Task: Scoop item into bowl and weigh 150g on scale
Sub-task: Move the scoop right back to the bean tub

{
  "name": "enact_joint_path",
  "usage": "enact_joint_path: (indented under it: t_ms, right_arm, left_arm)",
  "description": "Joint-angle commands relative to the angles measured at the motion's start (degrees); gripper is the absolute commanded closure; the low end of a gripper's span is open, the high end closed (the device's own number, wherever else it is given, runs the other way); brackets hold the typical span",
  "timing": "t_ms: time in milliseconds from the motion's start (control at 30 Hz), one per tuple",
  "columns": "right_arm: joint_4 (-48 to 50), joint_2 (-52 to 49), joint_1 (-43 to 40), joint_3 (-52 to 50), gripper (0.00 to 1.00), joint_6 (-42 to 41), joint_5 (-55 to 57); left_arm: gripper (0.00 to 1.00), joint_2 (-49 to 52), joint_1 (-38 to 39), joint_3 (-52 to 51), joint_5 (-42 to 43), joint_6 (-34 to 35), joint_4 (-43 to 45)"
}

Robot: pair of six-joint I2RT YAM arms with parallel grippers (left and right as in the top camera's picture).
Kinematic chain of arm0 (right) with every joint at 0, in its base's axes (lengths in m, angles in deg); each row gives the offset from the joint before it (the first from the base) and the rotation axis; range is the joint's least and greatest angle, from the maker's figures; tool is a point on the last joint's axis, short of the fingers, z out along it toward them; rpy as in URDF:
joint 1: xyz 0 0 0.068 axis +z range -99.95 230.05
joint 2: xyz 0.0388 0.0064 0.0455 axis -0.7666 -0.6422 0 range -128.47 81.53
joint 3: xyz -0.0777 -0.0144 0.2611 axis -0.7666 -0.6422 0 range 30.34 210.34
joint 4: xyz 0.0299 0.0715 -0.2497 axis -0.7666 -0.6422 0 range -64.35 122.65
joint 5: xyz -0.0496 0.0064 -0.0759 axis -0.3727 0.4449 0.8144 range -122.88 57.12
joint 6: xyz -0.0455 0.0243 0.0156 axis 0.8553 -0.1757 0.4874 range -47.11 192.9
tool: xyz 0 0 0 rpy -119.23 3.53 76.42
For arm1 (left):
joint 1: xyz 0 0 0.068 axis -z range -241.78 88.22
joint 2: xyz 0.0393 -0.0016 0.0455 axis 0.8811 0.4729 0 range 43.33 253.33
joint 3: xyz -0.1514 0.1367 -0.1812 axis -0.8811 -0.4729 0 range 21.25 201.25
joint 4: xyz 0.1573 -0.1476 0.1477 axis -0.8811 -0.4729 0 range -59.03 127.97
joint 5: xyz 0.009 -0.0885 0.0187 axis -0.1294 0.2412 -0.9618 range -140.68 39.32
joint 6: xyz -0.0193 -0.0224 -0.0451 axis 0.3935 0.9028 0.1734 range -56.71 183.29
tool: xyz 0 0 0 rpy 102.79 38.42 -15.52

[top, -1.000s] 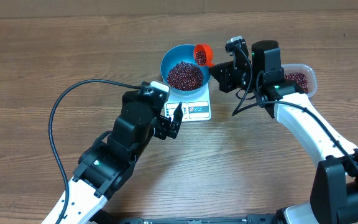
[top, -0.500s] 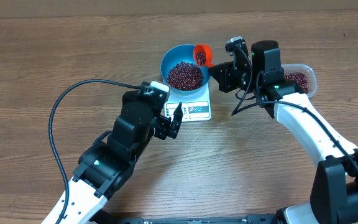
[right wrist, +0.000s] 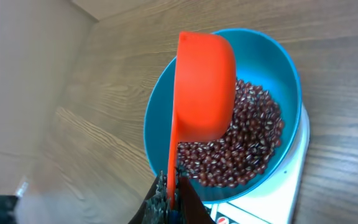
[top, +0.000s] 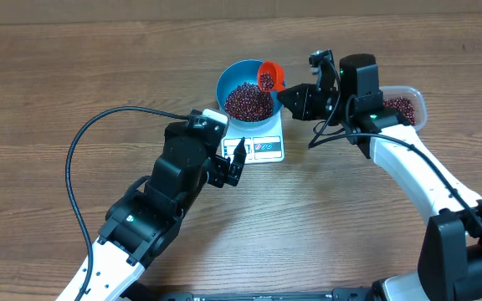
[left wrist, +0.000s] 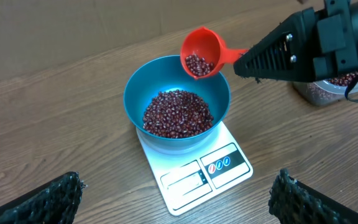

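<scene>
right gripper (top: pixel 286 94): pressed together on the handle of a small orange-red plastic scoop (left wrist: pixel 201 52). you hold the scoop tipped over the rim of the bowl, with a part load of beans in its cup.

small dark red-maroon oval beans (left wrist: pixel 176 113): most lie as a loose heap in the round, deep, bright blue plastic bowl (left wrist: pixel 131 94), covering its floor. a further stock sits in the clear rounded plastic tub (top: pixel 405 107) beside your right wrist, apart from the scale.

flat white rectangular kitchen scale (left wrist: pixel 232 167): under the bowl, on the wood-grain table (top: pixel 57 67). its display is too small to read, so the weight reached cannot be told.

left gripper (top: pixel 234 162): spread wide, holding nothing, hovering near the scale's button edge.

status: scooping looks well advanced, judging by the fill. left to you: empty this scoop, check the display, then add or take out beans until the target weight shows.
</scene>
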Motion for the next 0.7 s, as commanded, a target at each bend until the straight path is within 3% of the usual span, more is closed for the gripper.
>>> enact_joint_path:
  t_ms: [0,400,667]
  right_arm:
    - [0.52,2.29,-3.23,1.68,0.96,-4.83,-3.43]
    - [0.44,5.44,-17.33,1.68,0.96,-8.48,-19.26]
    - [-2.56,9.20,-24.57,1.68,0.96,-8.46,-20.26]
  left_arm:
    - [0.01,-1.14,0.02,0.20,0.04,-1.53,0.22]
    - [0.00,-1.14,0.02,0.20,0.07,-1.51,0.22]
    - [0.00,-1.14,0.02,0.20,0.07,-1.51,0.22]
